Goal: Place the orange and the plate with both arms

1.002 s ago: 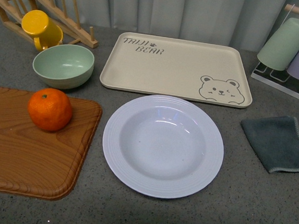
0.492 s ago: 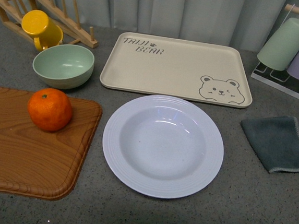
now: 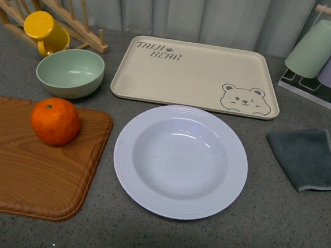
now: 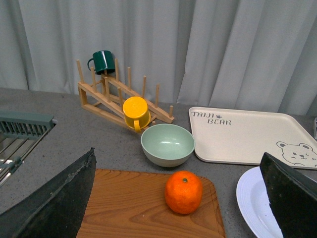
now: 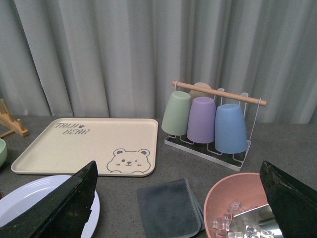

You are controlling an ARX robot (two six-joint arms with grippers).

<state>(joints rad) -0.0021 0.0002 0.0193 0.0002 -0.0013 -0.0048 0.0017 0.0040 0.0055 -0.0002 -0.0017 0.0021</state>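
**Both pincers spread; neither arm shows in the front view**

The orange [image 3: 55,121] sits on the wooden board [image 3: 28,170], whose left end runs out of frame. The plate [image 3: 127,155] lies bare on the bench [image 3: 272,226], just beside the board and in front of the bear tray [image 3: 181,73]. The left pincer [image 4: 177,151] is spread wide, with only its dark fingers [image 4: 54,198] showing at the frame's corners. The right pincer [image 5: 178,163] is spread the same way. A pink bowl [image 5: 237,188] holding ice is partly cut off, and the shiny object in it is hard to make out.
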